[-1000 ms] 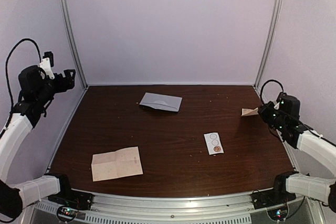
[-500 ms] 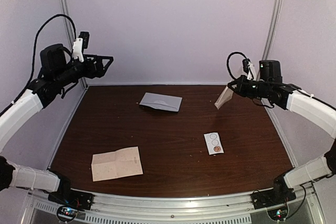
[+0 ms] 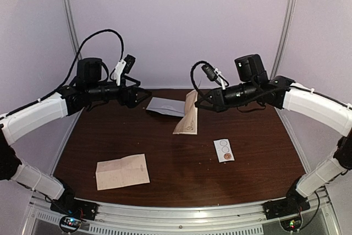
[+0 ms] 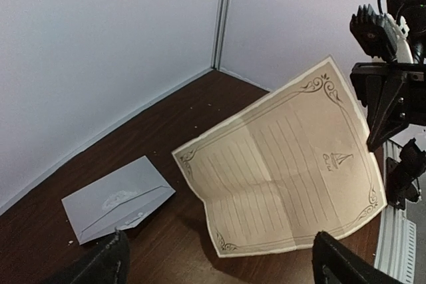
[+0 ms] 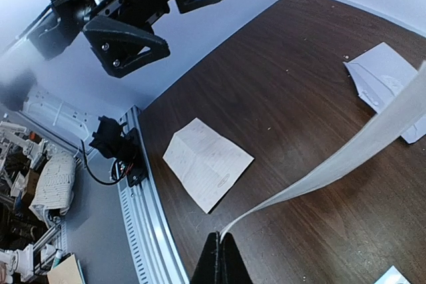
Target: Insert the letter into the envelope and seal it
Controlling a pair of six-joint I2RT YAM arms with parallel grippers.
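Note:
The letter [image 3: 187, 115], a tan lined sheet with an ornate border, hangs above the middle of the table. My right gripper [image 3: 198, 97] is shut on its right edge; the right wrist view shows the sheet edge-on [image 5: 346, 151], pinched at the gripper [image 5: 221, 243]. The pale grey envelope [image 3: 166, 107] lies flat at the back, flap side up, just left of the hanging letter [image 4: 286, 164]. My left gripper [image 3: 141, 95] hovers open above the envelope's [image 4: 116, 197] left end, holding nothing. Its fingertips [image 4: 110, 264] stand wide apart.
A second folded tan sheet [image 3: 122, 171] lies at the front left [image 5: 208, 161]. A small white sticker strip [image 3: 224, 150] with circles lies right of centre. Grey walls and metal posts [image 3: 69, 31] enclose the table. The metal rail [image 3: 181, 213] runs along the near edge.
Both arms have swung in from the sides to the middle back. The right gripper carried the letter from the table's right edge to beside the envelope; the left gripper stayed open.

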